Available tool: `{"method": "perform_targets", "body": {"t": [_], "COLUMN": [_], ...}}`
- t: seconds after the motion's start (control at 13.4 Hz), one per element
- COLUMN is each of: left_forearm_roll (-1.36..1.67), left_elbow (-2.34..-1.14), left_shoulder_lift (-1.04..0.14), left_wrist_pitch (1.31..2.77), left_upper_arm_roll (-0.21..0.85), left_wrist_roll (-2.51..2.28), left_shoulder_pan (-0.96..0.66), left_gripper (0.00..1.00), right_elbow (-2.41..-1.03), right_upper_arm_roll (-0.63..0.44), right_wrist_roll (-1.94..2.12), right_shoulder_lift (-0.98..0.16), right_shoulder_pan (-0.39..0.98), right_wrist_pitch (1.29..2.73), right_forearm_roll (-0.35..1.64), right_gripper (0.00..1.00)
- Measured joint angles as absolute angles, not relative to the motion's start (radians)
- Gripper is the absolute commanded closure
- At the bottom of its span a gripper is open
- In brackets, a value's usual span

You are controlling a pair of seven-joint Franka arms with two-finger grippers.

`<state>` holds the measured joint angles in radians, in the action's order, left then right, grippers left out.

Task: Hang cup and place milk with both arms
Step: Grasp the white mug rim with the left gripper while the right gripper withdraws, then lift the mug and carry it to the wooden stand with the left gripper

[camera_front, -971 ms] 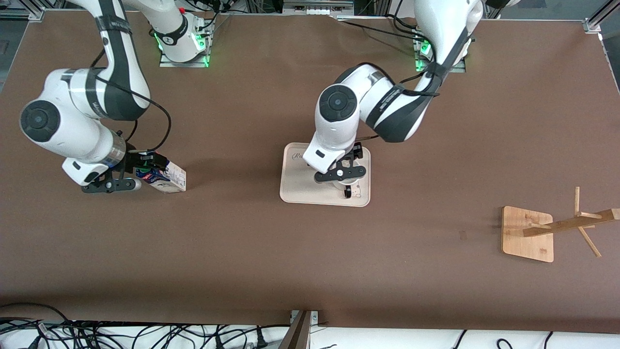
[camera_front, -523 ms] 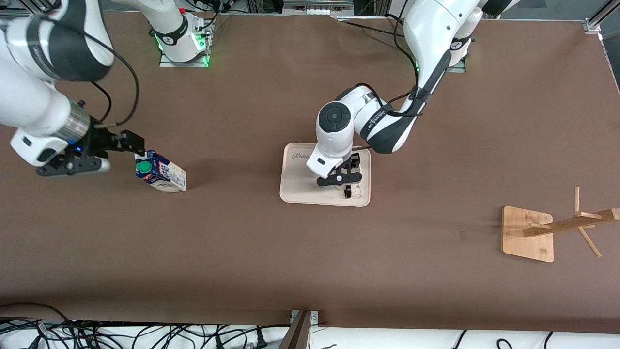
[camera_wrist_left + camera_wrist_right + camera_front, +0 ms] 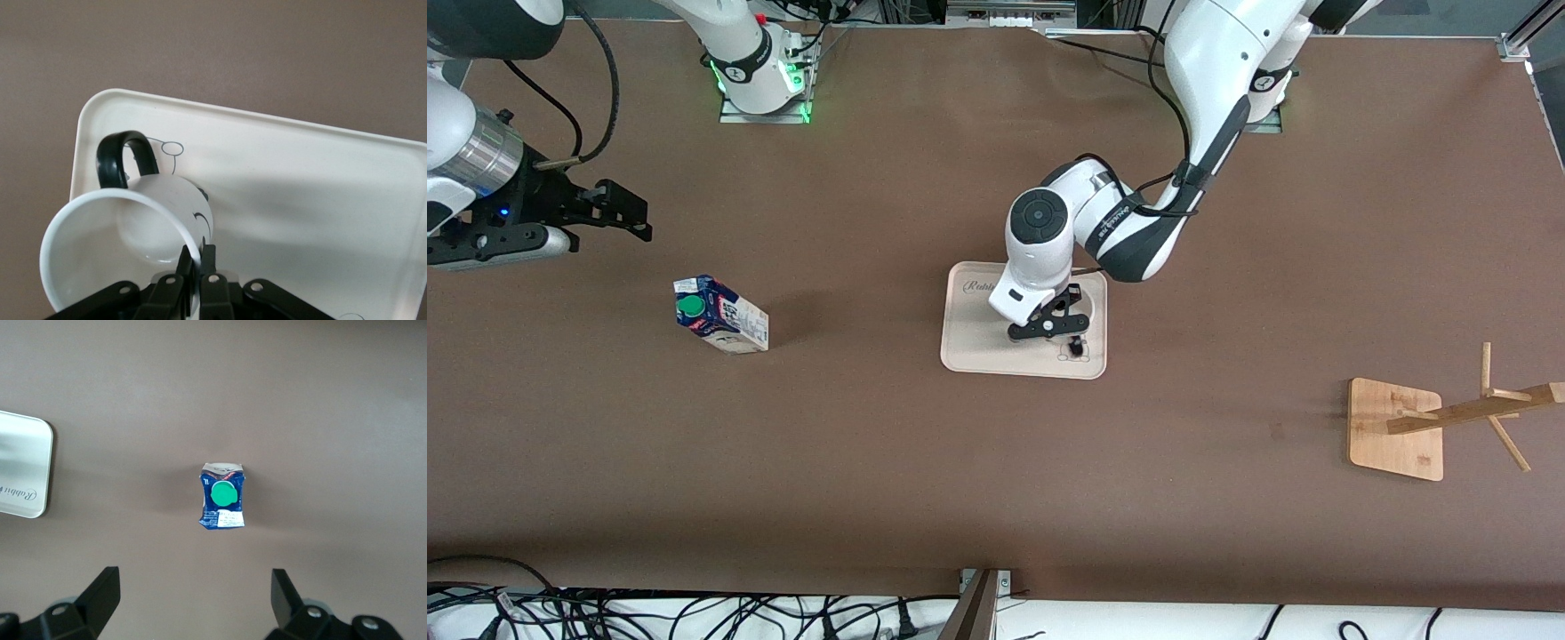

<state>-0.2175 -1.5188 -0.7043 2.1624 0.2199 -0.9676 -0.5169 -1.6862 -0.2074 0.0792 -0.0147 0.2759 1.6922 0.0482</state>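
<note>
The cup is white with a black handle. It stands on the cream tray. My left gripper is shut on its rim, one finger inside and one outside. In the front view the left gripper is over the tray, and only the cup's black handle shows. The milk, blue with a green cap, stands on the table toward the right arm's end. My right gripper is open and empty, high over the table. It looks down on the milk.
A wooden cup rack with slanted pegs stands toward the left arm's end of the table, nearer to the front camera than the tray. The tray's corner shows in the right wrist view. Cables lie along the table's near edge.
My right gripper has left the milk and risen away toward the right arm's end; the milk stays standing. My left gripper has sunk lower over the tray at the cup.
</note>
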Motion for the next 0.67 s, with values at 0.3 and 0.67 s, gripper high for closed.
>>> {"method": "perform_targets", "body": {"t": [0.3,0.67], "left_forearm_roll": [-0.218,-0.234], "left_elbow": [-1.472,-1.434], "left_shoulder_lift": [-0.696,-0.537], "left_wrist_pitch": [2.174,2.165], "left_upper_arm_roll": [0.213,0.204], "left_wrist_roll": [-0.969,-0.884], "left_shoulder_pan": [-0.506,-0.353], "left_gripper": [0.94,0.94], "right_elbow": [-1.688,-1.688], "right_upper_arm_roll": [-0.101,-0.097], "right_wrist_roll": [0.086,0.086], "right_shoulder_lift": [0.007,0.007], "right_shoulder_pan": [0.164,0.159], "right_wrist_pitch": [1.671,1.67], "right_forearm_roll": [0.004,0.002], "right_gripper": [0.0,0.0]}}
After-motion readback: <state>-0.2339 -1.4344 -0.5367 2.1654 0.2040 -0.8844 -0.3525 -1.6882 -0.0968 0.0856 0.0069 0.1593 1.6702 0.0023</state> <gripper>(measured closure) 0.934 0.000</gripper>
